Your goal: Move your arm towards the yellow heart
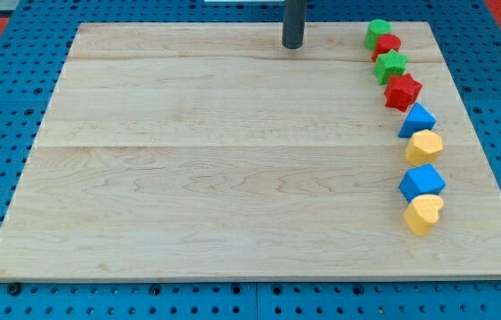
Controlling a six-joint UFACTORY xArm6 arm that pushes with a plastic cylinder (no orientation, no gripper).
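Resting near the view's top edge of the wooden board [188,178], my tip [293,45] is a plain rod end with no jaws, touching no block. Down the view's right side curves a column: green block [377,33], red block [388,44], green star [390,65], red star [402,91], blue triangle [417,119], yellow hexagon [425,146], blue block [422,181], then the yellow heart [424,213] lowest, well apart from my tip.

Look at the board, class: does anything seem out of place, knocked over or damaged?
Nothing stands out. Eight blocks form a tidy curved line down the view's right, ending at the yellow heart. My tip sits apart near the top edge of the unmarked board.
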